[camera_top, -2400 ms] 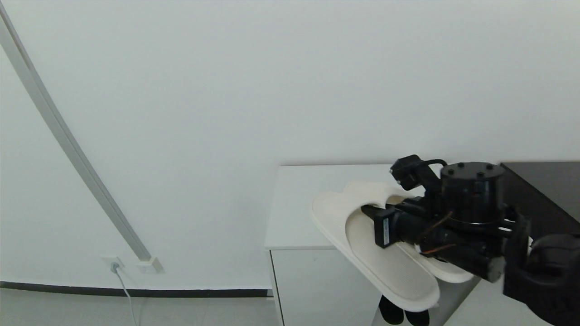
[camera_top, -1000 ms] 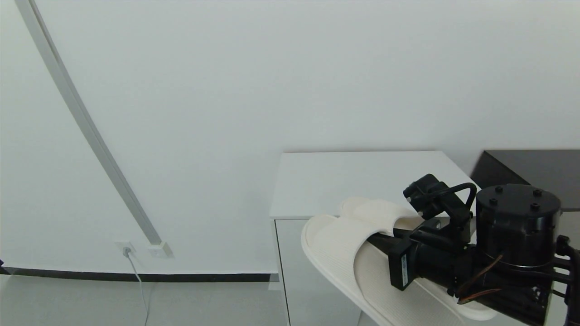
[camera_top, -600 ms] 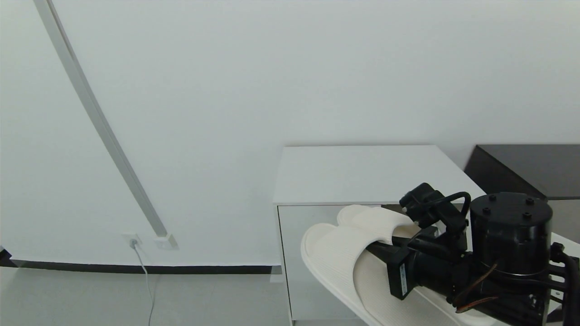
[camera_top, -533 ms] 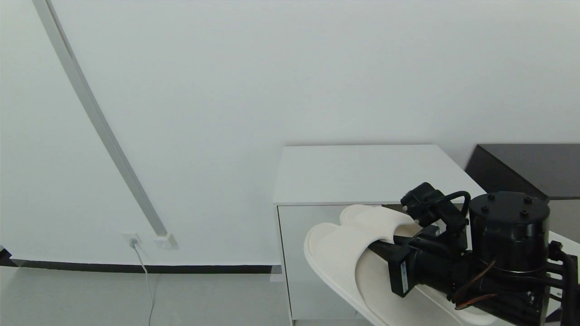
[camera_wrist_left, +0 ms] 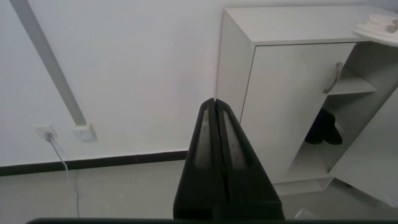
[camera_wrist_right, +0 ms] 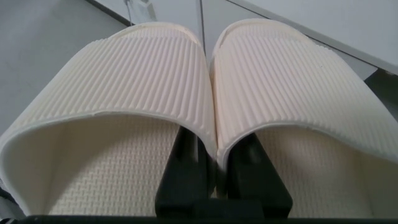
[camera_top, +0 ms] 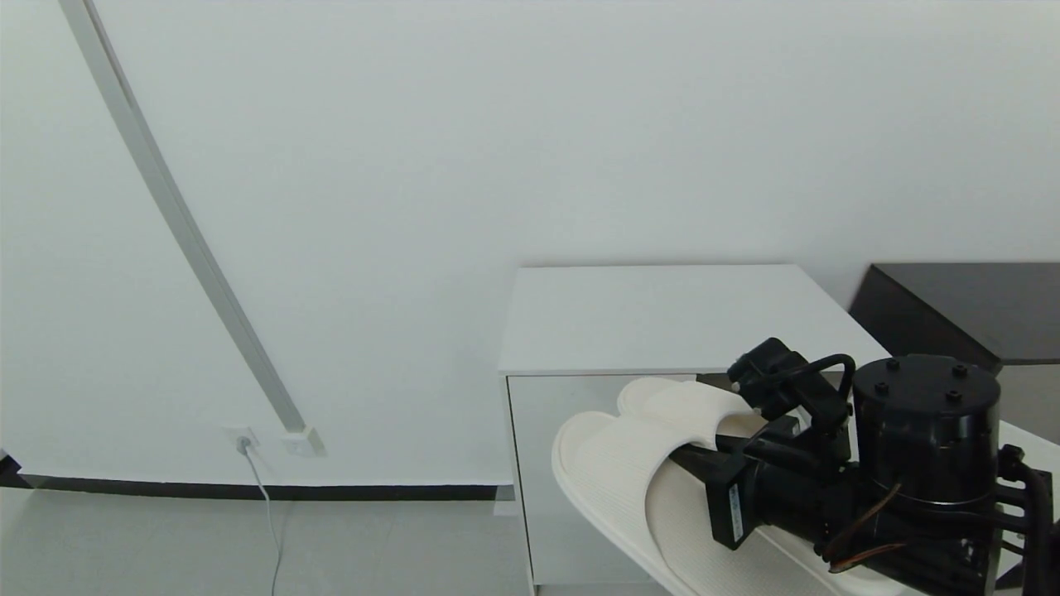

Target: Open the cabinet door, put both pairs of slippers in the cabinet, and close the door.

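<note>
A pair of cream slippers [camera_top: 629, 472] hangs side by side in front of the white cabinet [camera_top: 662, 319], just below its top edge. My right gripper [camera_wrist_right: 213, 163] is shut on the two adjoining inner strap edges of the cream slippers [camera_wrist_right: 205, 81], with its fingertips hidden under the straps. My left gripper [camera_wrist_left: 216, 140] is shut on nothing, low and left of the cabinet [camera_wrist_left: 283, 25]. The cabinet's right door [camera_wrist_left: 373, 168] stands open. A pair of black slippers [camera_wrist_left: 324, 129] sits in the lower compartment under a shelf [camera_wrist_left: 351, 87].
The cabinet's left door [camera_wrist_left: 292, 106] is closed, with a handle [camera_wrist_left: 336, 78] at its edge. A dark table [camera_top: 969, 306] stands right of the cabinet. A wall socket with a cable [camera_top: 242, 440] and a slanted trunking strip [camera_top: 166, 199] are on the wall to the left.
The camera has shifted. Relative to the cabinet, my right gripper with the cream slippers has moved level from over the top to in front of it. Over the last half second it barely moves.
</note>
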Available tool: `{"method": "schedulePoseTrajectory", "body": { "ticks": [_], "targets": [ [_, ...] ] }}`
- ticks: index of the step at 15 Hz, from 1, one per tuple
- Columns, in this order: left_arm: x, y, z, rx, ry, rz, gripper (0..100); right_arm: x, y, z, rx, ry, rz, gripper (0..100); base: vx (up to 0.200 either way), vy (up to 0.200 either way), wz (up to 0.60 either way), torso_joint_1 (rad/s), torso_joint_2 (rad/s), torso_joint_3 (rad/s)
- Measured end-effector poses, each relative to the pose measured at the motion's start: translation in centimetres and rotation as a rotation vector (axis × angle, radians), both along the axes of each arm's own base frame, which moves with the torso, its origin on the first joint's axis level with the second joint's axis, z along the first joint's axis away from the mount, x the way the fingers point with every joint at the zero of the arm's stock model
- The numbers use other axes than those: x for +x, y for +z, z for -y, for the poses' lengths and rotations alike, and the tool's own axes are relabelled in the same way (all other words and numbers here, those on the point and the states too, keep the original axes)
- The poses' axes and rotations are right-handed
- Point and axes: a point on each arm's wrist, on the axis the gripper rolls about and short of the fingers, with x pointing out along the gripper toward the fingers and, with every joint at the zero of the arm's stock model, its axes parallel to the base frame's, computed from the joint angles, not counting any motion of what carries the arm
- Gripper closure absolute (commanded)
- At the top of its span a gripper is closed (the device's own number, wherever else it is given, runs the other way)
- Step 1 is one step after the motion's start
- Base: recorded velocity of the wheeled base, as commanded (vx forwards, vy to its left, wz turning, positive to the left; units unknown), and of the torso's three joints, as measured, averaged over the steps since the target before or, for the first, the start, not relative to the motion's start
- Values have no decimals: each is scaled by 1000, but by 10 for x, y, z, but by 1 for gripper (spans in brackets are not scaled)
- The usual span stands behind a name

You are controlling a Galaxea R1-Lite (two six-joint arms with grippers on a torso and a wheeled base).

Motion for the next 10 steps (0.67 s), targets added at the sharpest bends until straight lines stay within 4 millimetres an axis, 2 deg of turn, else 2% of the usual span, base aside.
{"method": "schedulePoseTrajectory", "body": {
  "ticks": [2, 10],
  "targets": [
    [0, 0, 0, 0, 0, 0, 100, 0, 0, 0, -1, 0, -1, 100, 0, 0, 0, 0, 0, 0],
    [0, 0, 0, 0, 1, 0, 100, 1, -3, -1, -8, -1, -8, 100, 0, -200, 0, 6, 2, 4]
  ]
}}
